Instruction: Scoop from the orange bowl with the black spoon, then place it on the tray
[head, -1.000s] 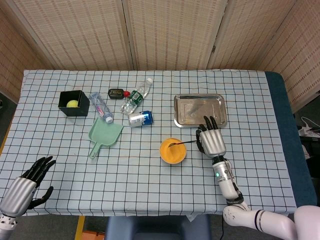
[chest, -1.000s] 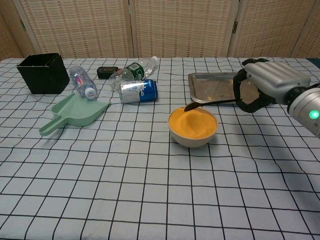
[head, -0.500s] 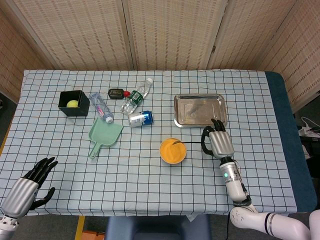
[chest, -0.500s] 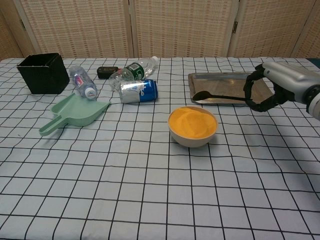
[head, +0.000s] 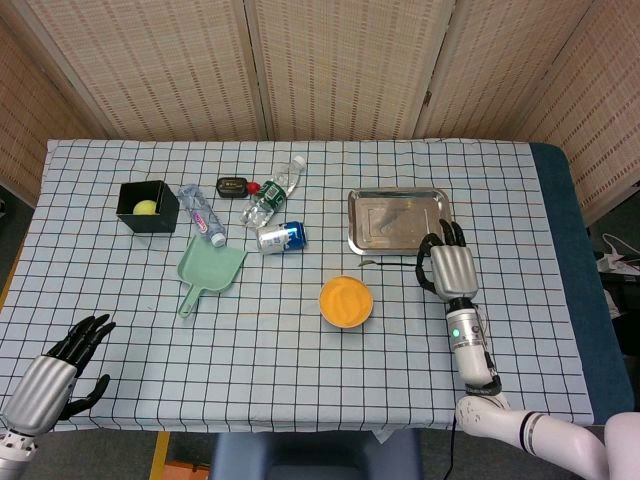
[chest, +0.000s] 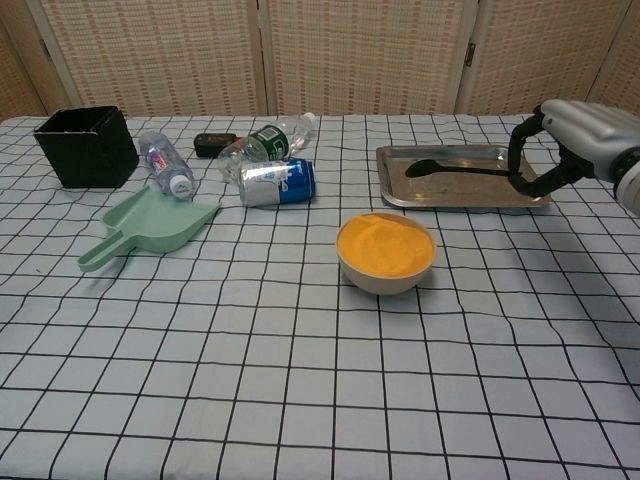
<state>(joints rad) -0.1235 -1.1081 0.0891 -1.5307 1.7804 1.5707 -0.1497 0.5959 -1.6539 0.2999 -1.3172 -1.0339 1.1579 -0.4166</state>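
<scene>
The orange bowl (head: 346, 301) (chest: 385, 250), full of orange powder, stands at the middle of the table. Behind it to the right lies the steel tray (head: 400, 228) (chest: 455, 190). My right hand (head: 452, 270) (chest: 572, 145) grips the handle end of the black spoon (head: 388, 262) (chest: 458, 168). In the chest view the spoon hovers level over the tray, its bowl end pointing left. The head view puts the spoon at the tray's near edge. No powder can be made out on the spoon. My left hand (head: 60, 362) hangs open off the table's near left corner.
A green dustpan-like scoop (head: 208, 270) (chest: 150, 225), a blue can (head: 280, 236) (chest: 276, 183) and two lying bottles (head: 270, 192) (head: 201, 213) sit left of the tray. A black box (head: 147, 206) (chest: 86, 146) holding a yellow ball stands far left.
My right hand has carried the spoon up out of the orange bowl and moved it right and back, over the tray. The left hand has barely shifted.
</scene>
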